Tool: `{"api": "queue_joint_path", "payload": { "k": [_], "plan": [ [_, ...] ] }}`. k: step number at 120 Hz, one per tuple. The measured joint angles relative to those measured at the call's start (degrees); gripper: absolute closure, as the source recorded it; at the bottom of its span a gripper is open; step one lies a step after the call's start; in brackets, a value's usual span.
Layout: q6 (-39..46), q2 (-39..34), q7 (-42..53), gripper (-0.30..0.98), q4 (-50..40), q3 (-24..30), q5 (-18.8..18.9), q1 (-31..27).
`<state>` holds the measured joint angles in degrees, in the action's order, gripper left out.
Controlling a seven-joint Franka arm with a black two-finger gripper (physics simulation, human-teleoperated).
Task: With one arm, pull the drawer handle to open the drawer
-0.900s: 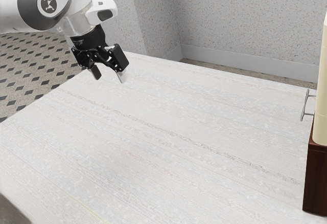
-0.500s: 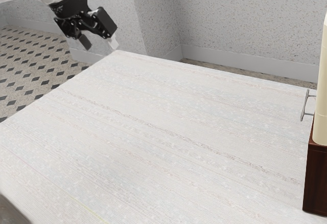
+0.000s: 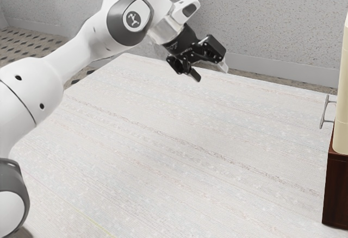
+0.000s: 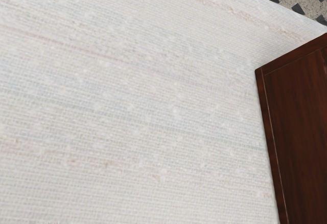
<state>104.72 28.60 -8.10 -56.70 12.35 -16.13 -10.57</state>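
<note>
Black and spread wide, the gripper (image 3: pixel 210 73) holds nothing above the white table (image 3: pixel 163 156). The grey metal handle (image 3: pixel 324 112) is well apart from it.

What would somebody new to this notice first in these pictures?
Probably my big white arm, reaching in from the exterior view's left above the pale table, jaws apart. Next, at the exterior view's right edge, the metal handle beside a cream-coloured piece, with dark wood below.
</note>
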Motion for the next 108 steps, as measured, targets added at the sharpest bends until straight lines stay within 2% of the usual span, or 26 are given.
{"api": "queue_joint_path", "payload": {
  "k": [21,33,48,61,73,85,108],
  "plan": [
    [2.3,-0.5,-1.2,0.00,-1.1,-0.5,-3.8,0.5],
    [5.7,1.2,-2.0,0.00,-0.6,-0.8,-5.5,3.5],
    [9.7,7.5,-3.1,0.00,3.6,-2.7,-12.7,4.9],
    [9.7,9.0,-4.5,0.02,6.1,-2.8,-16.2,4.6],
    [6.8,9.4,-5.7,0.05,7.1,-0.1,-19.1,3.4],
    [5.4,13.2,-7.0,0.10,10.3,3.2,-22.6,3.4],
    [7.9,17.2,-9.7,0.18,12.2,4.1,-26.2,3.8]
  ]
}}
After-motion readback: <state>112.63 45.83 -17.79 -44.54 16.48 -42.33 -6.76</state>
